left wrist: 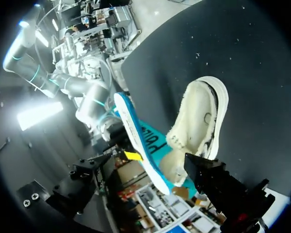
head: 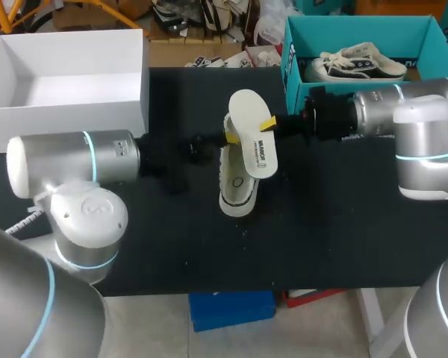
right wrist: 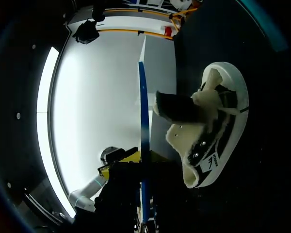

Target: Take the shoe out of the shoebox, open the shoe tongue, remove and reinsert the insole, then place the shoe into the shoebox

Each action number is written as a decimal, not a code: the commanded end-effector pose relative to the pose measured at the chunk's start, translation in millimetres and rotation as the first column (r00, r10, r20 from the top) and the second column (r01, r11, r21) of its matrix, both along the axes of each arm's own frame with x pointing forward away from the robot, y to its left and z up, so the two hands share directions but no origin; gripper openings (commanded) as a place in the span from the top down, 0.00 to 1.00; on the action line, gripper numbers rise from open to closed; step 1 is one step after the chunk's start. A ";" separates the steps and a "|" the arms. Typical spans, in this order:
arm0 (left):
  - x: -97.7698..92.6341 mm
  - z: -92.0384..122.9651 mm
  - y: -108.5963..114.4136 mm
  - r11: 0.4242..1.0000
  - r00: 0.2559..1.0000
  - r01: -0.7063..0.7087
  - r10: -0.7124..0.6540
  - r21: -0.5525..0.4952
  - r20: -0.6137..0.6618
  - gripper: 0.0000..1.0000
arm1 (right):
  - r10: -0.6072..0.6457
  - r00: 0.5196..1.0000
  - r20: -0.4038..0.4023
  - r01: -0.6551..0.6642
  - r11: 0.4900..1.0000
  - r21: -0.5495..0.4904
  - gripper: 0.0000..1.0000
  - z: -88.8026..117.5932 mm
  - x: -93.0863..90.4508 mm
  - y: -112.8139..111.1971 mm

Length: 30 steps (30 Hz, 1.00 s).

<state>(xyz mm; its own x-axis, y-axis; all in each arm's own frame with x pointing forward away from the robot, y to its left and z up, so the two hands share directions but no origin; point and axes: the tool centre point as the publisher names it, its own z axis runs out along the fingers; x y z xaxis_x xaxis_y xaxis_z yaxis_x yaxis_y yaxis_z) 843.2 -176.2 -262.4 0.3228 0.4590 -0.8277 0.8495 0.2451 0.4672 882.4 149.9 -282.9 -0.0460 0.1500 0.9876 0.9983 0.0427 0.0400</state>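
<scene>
Shoebox (head: 60,123), white, lid off, at far-left corner of counter (head: 343,239). Shoe (head: 235,183) out of box, mid-counter, opening spread. Insole (head: 252,130) out of shoe, raised just beside it, blue underside. Left pincer (head: 220,140) clenched on shoe collar, one finger inside. Right pincer (head: 272,123) grasping insole edge.
</scene>
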 end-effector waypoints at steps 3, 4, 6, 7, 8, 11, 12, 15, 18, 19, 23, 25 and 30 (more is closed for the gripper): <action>-6.0 31.0 24.3 0.903 0.985 -0.171 0.162 0.395 0.055 0.00 | -0.001 1.000 -0.001 0.001 1.000 -0.002 1.00 -0.2 0.4 1.4; -5.1 34.4 22.1 0.890 0.984 -0.176 0.159 0.421 0.074 0.00 | -0.001 1.000 -0.001 0.001 1.000 -0.002 1.00 -0.2 0.4 1.4; -3.7 40.9 15.6 0.874 0.985 -0.172 0.150 0.454 0.085 0.00 | -0.001 1.000 -0.001 0.001 1.000 -0.002 1.00 -0.2 0.4 1.4; -3.7 43.1 11.5 0.853 0.986 -0.166 0.138 0.494 0.093 0.00 | -0.001 1.000 -0.001 0.001 1.000 -0.002 1.00 -0.2 0.4 1.4; -3.8 45.1 7.7 0.831 0.986 -0.164 0.127 0.532 0.105 0.00 | -0.001 1.000 -0.001 0.001 1.000 -0.002 1.00 -0.2 0.4 1.4; -5.2 48.0 3.6 0.813 0.988 -0.152 0.107 0.563 0.112 0.00 | -0.001 1.000 -0.001 0.001 1.000 -0.002 1.00 -0.2 0.4 1.4; -5.2 48.0 3.6 0.813 0.988 -0.152 0.107 0.563 0.112 0.00 | -0.001 1.000 -0.001 0.001 1.000 -0.002 1.00 -0.2 0.4 1.4; -5.2 48.0 3.6 0.813 0.988 -0.152 0.107 0.563 0.112 0.00 | -0.001 1.000 -0.001 0.001 1.000 -0.002 1.00 -0.2 0.4 1.4; -5.2 48.0 3.6 0.813 0.988 -0.152 0.107 0.563 0.112 0.00 | -0.001 1.000 -0.001 0.001 1.000 -0.002 1.00 -0.2 0.4 1.4; -5.2 48.0 3.6 0.813 0.988 -0.152 0.107 0.563 0.112 0.00 | -0.001 1.000 -0.001 0.001 1.000 -0.002 1.00 -0.2 0.4 1.4; -5.2 48.0 3.6 0.813 0.988 -0.152 0.107 0.563 0.112 0.00 | -0.001 1.000 -0.001 0.001 1.000 -0.002 1.00 -0.2 0.4 1.4; -5.2 48.0 3.6 0.813 0.988 -0.152 0.107 0.563 0.112 0.00 | -0.001 1.000 -0.001 0.001 1.000 -0.002 1.00 -0.2 0.4 1.4; -3.5 51.1 -5.2 0.763 0.988 -0.150 0.129 0.629 0.079 0.00 | -0.001 1.000 -0.001 0.001 1.000 -0.002 1.00 -0.2 0.4 1.4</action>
<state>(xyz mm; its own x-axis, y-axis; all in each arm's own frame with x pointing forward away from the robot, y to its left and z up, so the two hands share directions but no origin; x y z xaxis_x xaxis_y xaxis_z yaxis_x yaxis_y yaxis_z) 837.4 -172.5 -217.1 0.3910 0.7425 -0.5438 0.8006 0.0171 0.5990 882.4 150.0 -282.9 -0.0460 0.1501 0.9876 0.9983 0.0425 0.0400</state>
